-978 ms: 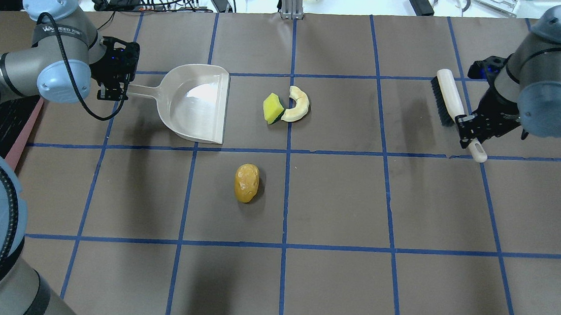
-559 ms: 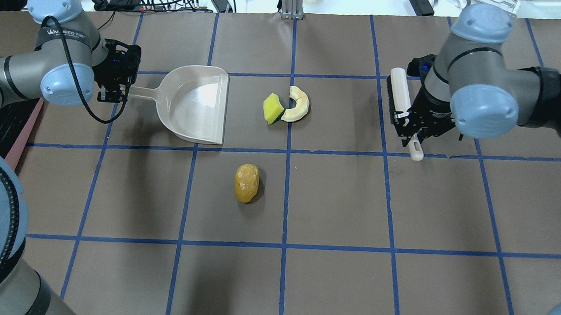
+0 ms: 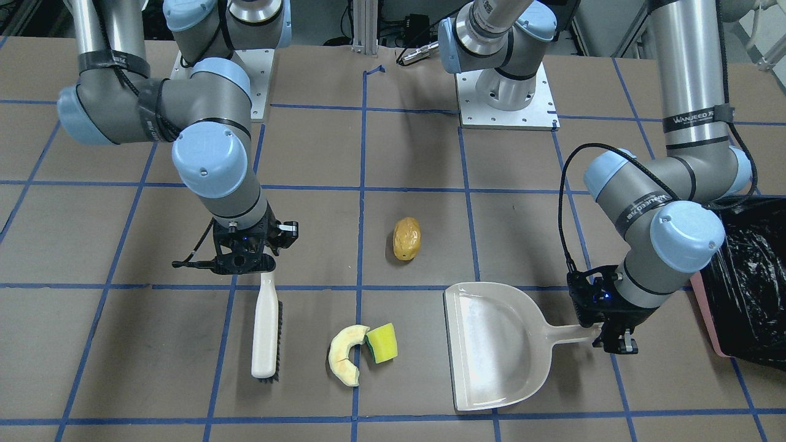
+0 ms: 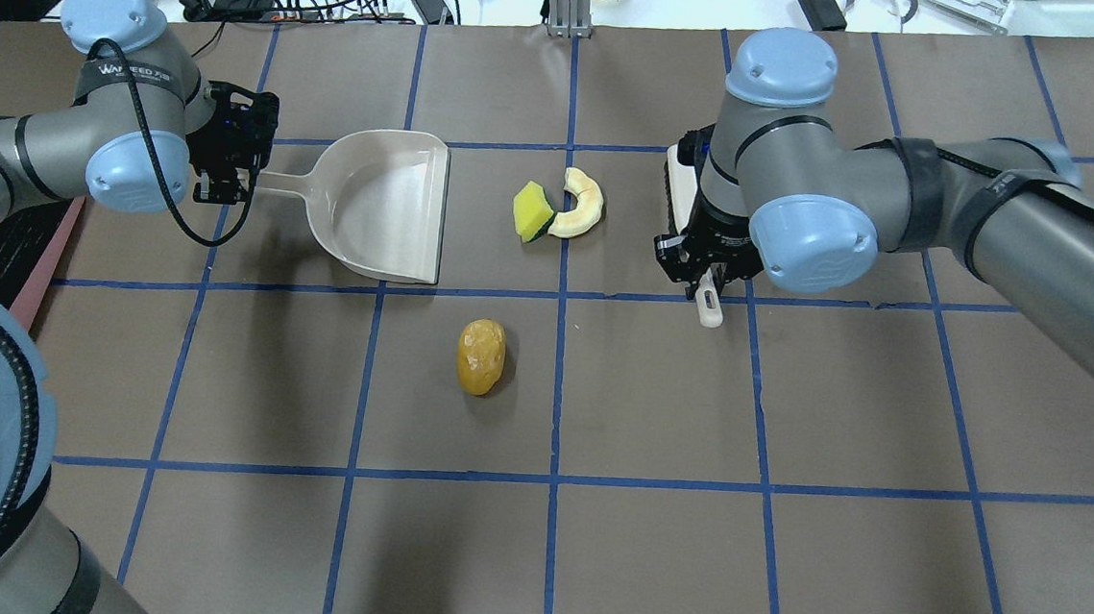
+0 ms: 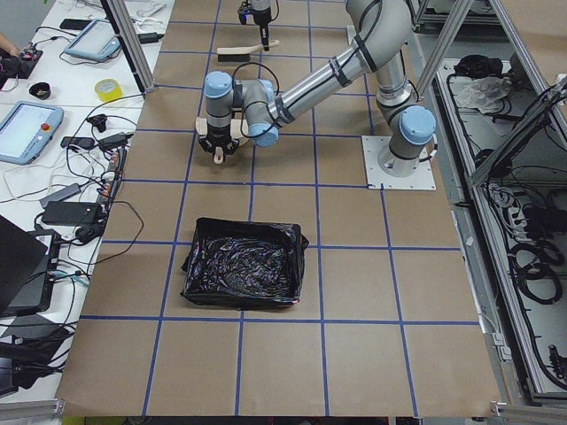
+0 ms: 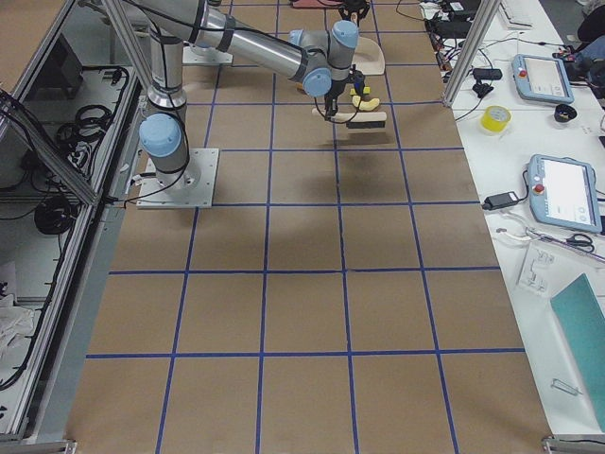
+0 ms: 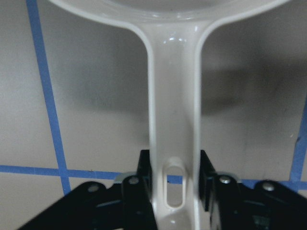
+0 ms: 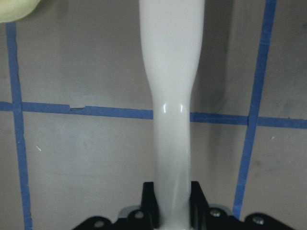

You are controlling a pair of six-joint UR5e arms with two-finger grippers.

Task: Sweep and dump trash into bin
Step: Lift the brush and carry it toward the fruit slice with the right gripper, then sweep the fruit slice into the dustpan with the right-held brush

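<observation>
**A:** Start at the far left of the overhead view. Where is the pink container lined with crinkled black plastic (image 3: 746, 282)?

**B:** It is on the handle side of the beige plastic dustpan (image 4: 381, 204), past the left arm (image 4: 49, 137). Overhead shows only a pink sliver of it at the edge, and the front-facing view cuts it off too. Only the left side view shows it whole.

**A:** And the left gripper (image 4: 229, 179)?

**B:** It is at the tip of the dustpan's handle, with its fingers pinching the handle from both sides, which the wrist view shows plainly. Whether the dustpan's lip rests on the brown paper table (image 4: 656, 401) I can't tell.

**A:** The trash?

**B:** All three pieces lie on the table outside the dustpan. The yellow sponge wedge with green backing (image 4: 532, 212) is just off the dustpan's open mouth. It touches the pale yellow crescent-shaped slice (image 4: 581, 203), which lies on the sponge's side away from the dustpan. The tan-yellow potato-shaped lump (image 4: 481, 356) lies apart from them, off the corner of the mouth nearer the robot.

**A:** Further right?

**B:** The white-handled brush with black bristles (image 3: 265, 331) is near the crescent, on the side away from the dustpan. Overhead, the right arm (image 4: 803, 229) hides most of it and only the handle's tip and part of the white head poke out. The right gripper (image 3: 242, 261) is clamped around that handle near its end. I can't tell whether the bristles touch the table.
</observation>
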